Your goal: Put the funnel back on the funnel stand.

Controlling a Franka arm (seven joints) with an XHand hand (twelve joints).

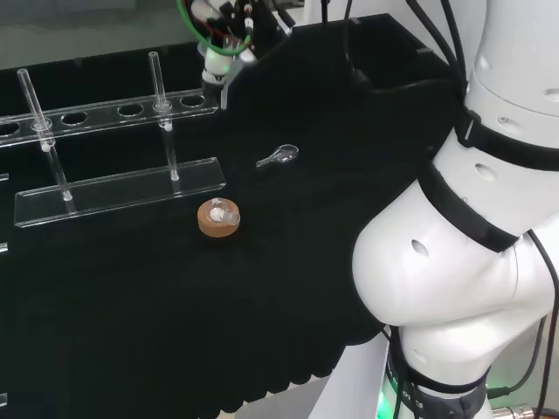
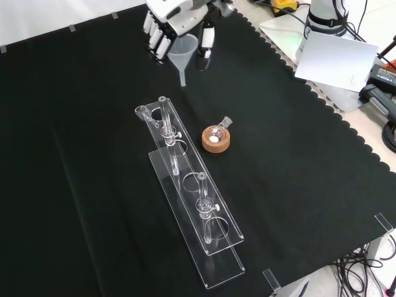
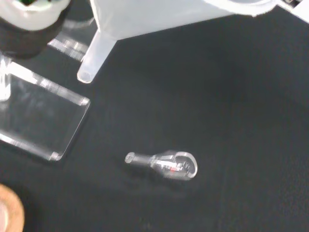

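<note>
The hand (image 2: 176,25) grips the funnel (image 2: 184,52) above the surface — keep its spout upright and centre it over the stand's (image 2: 192,210) end hole before lowering.

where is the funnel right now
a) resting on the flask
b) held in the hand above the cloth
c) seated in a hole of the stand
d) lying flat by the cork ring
b: in the front view the hand grips the funnel, its spout hanging clear of the funnel stand.
</note>
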